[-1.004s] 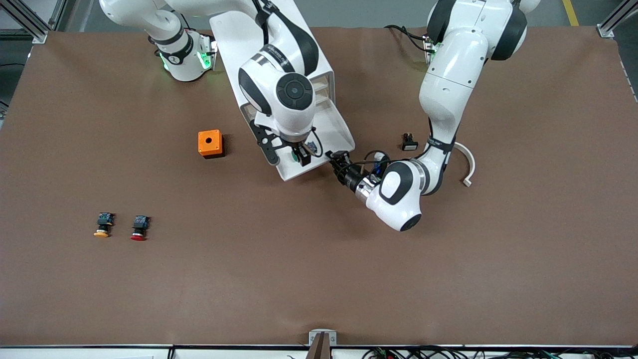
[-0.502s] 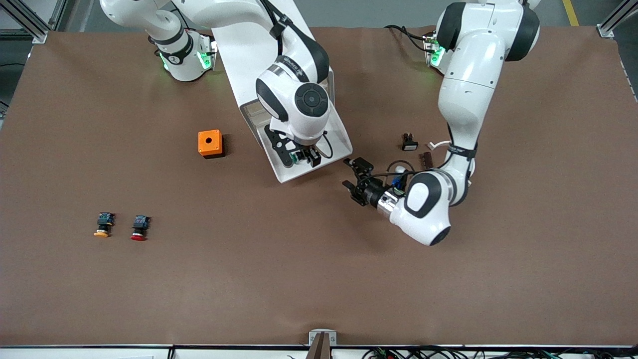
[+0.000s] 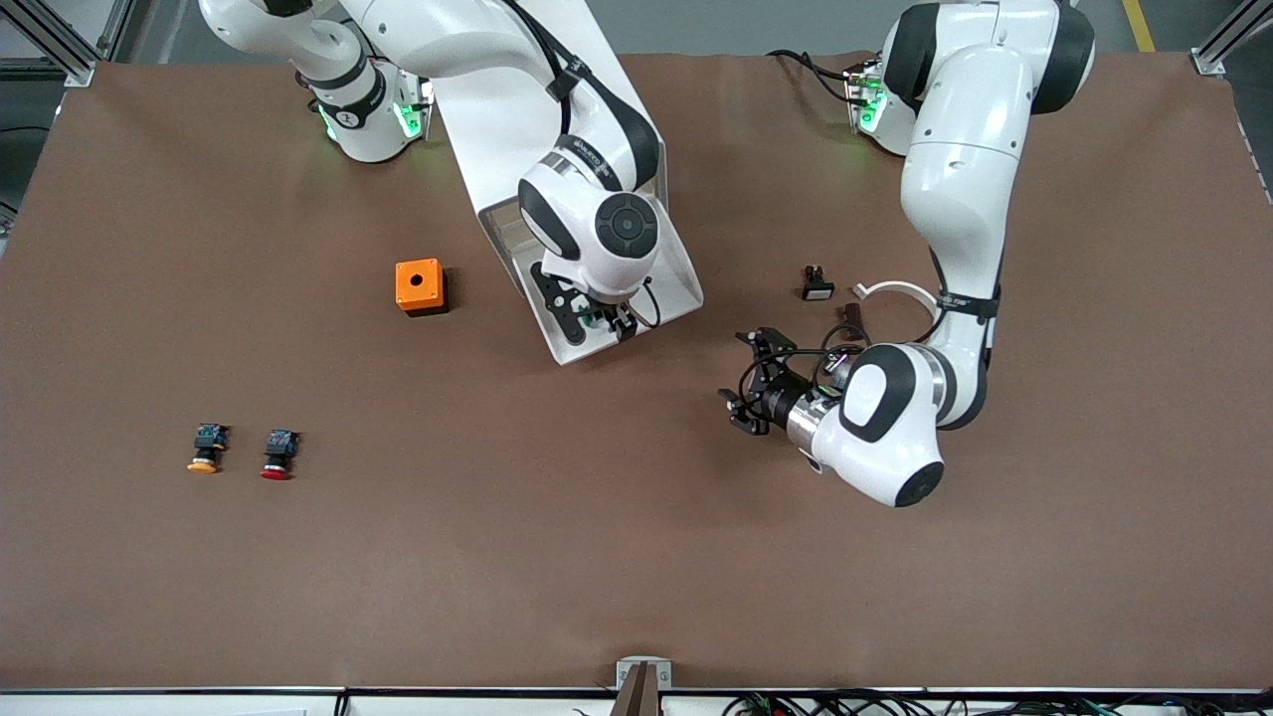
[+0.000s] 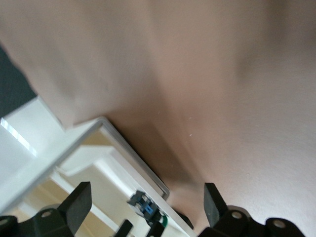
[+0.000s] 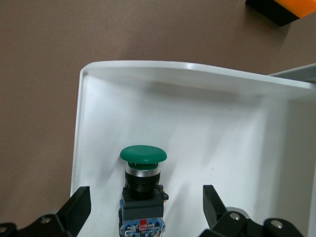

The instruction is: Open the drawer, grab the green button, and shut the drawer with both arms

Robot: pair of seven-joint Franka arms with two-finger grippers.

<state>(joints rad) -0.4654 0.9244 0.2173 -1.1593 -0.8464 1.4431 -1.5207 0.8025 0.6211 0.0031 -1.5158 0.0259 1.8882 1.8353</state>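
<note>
The shallow white slide-out drawer stands pulled open, and the small green-capped pushbutton lies in it untaken between the right gripper's wide-spread fingers, while the left gripper, also wide and empty, waits over bare table

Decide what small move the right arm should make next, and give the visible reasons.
Probably lower the right tool and close on the green button. The drawer is pulled out, the button lies inside it between the open fingers, not yet gripped. The left tool, also open, hangs over bare table away from the drawer.
</note>
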